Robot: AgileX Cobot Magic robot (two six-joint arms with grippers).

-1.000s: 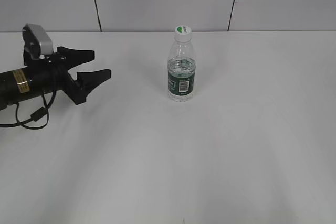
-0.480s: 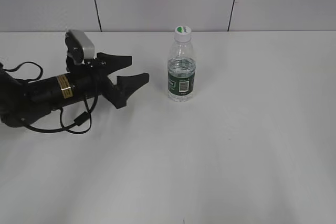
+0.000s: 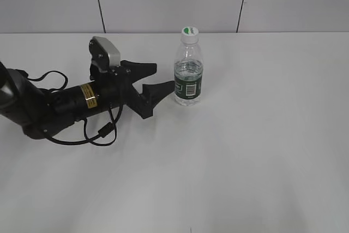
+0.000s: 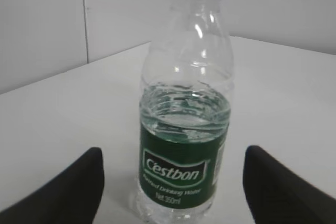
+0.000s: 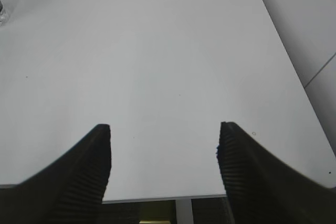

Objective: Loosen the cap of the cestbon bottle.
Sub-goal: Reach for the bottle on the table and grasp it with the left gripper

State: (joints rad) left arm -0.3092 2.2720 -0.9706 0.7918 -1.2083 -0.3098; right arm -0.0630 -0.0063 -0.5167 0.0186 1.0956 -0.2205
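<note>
Approach step, nothing gripped yet: cestbon bottle (image 3: 188, 75) stands upright mid-worktop (image 3: 262, 151), cap (image 3: 190, 34) on, water approx up to the label top. Left tool (image 3: 158, 80) lies low at label height just left of the bottle, spread wide & empty; in wrist view the bottle sits centred btwn its two tips, not touching. Right tool (image 5: 164, 150) also wide open, empty, over bare worktop; only a sliver of bottle at top-left. Next, prob: left closes on the body to steady it, right comes over to the cap & twists
</note>
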